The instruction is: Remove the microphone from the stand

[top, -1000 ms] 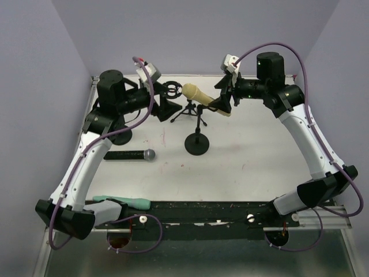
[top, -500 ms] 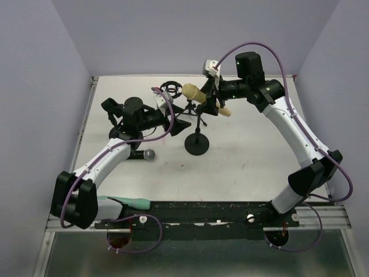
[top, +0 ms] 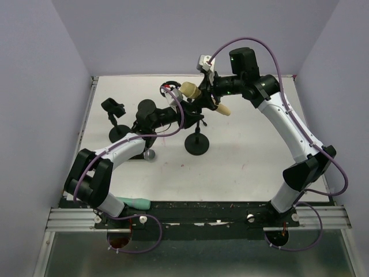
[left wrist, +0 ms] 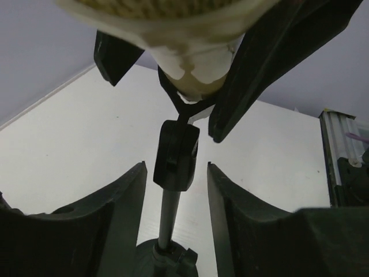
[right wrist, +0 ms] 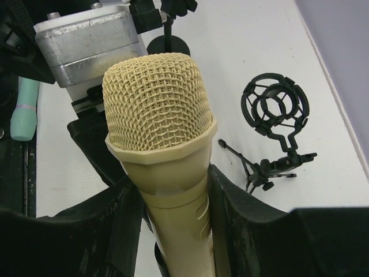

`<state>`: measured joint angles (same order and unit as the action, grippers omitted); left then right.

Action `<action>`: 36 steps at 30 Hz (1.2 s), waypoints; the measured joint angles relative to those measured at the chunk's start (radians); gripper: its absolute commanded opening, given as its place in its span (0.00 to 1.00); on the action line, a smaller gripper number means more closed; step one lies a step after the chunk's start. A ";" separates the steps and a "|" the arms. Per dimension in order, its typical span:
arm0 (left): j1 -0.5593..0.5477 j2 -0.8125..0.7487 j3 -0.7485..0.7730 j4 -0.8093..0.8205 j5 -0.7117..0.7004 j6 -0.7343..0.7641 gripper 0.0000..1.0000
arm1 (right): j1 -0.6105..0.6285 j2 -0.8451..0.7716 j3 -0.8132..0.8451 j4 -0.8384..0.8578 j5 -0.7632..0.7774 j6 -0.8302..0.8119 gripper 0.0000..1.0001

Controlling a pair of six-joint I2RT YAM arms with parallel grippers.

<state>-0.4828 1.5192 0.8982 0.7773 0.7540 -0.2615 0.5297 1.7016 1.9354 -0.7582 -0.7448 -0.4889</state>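
Observation:
A cream microphone (top: 190,90) with a mesh head (right wrist: 153,98) sits tilted in the clip of a black stand (top: 197,144) with a round base. My right gripper (top: 207,99) grips its body just below the head, with both fingers (right wrist: 248,225) pressed against its sides. My left gripper (top: 185,111) straddles the stand's neck under the clip. In the left wrist view the stand's joint (left wrist: 176,153) hangs between the left gripper (left wrist: 176,168), whose jaws stand a little apart from it on each side.
A black shock mount on a small tripod (top: 169,88) (right wrist: 275,109) stands just behind the stand. Another small black stand (top: 114,109) is at the left. A black microphone with a silver head (top: 150,154) lies under my left arm. A teal object (top: 135,203) rests at the near edge.
My left arm swung right to the stand and its jaws narrowed round the neck. The right gripper moved left along the microphone and closed on its body.

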 measured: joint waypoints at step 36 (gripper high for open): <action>-0.058 -0.019 0.055 -0.126 -0.005 0.123 0.76 | -0.145 -0.095 0.192 0.289 0.318 0.186 0.01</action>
<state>-0.5407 1.5002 0.9535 0.6514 0.7490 -0.1383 0.3851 1.6066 2.1273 -0.4694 -0.4267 -0.3027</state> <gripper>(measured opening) 0.454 0.475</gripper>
